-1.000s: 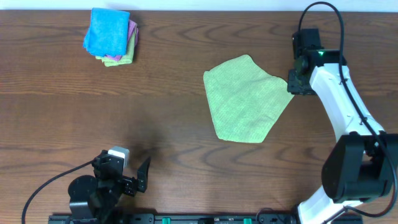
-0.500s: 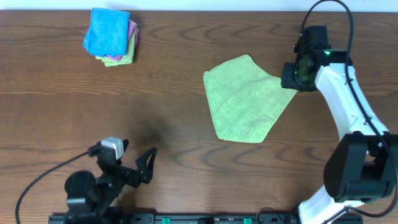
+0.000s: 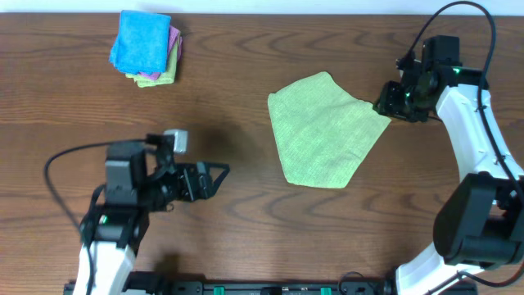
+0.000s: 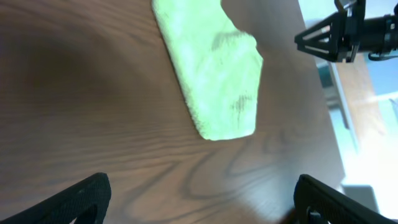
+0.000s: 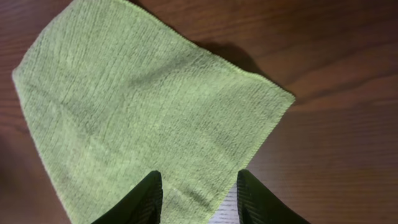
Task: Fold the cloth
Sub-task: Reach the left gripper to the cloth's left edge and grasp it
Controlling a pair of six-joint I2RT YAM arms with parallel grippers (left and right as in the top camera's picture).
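While the dark wooden table (image 3: 246,98) is filling the whole overhead view, a stack of folded cloths (image 3: 146,47) is sitting at its far left corner. A bright blue one is lying on top, with pink and pale green edges peeking out beneath it. Nearer the front edge, the left gripper (image 3: 216,175) is pointing rightward toward the middle of the table, well apart from the stack. Its jaws are standing spread wide. In the left wrist view its two black fingertips (image 4: 87,194) are showing at the bottom corners with only bare wood between them.

Past a stretch of bare wood to the right, the cloth (image 3: 326,131) is lying flat and opened out, just right of the table's centre. It is light lime green and uneven in outline, with a rounded lobe reaching toward the back edge, a narrower end toward the front, and a pointed corner sticking out to the right.

The right gripper (image 3: 393,103) is hovering at that pointed corner, with the white right arm (image 3: 467,139) curving away behind it toward the front right. Its jaws are standing apart and gripping nothing. In the right wrist view the two dark fingertips (image 5: 148,198) are framing the ribbed green weave beside the edge running down from the corner. Whether they are touching the fabric or hanging just above it, I cannot tell.
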